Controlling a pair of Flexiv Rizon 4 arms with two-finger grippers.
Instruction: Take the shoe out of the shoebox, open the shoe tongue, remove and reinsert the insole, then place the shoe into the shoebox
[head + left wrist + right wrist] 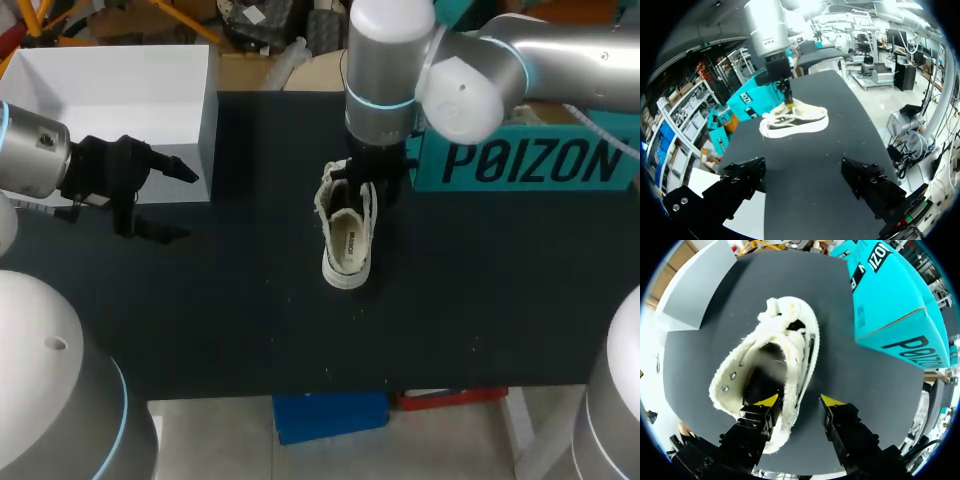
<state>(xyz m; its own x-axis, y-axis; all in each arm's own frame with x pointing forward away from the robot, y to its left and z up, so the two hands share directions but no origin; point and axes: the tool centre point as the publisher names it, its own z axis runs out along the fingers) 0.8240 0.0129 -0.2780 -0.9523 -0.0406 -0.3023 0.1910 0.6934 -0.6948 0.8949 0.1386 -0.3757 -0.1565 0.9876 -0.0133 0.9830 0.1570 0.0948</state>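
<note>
Right wrist view: my right pincer (799,401) stands part open, one yellow tip down inside the shoe (767,355), the other outside its side wall. It clamps nothing yet.
Why so: I judge this straddle lets me grip the shoe's side wall.
Shoe: upright on its sole on the table (250,330), opening upward, out of the shoebox (205,120), directly under my right pincer.
Left pincer (805,182): spread wide and empty, beside the shoebox, well apart from the shoe. I judge it is parked clear of the work, ready to steady the shoe.
Teal box (520,160): near the shoe, beyond it, apart.
</note>
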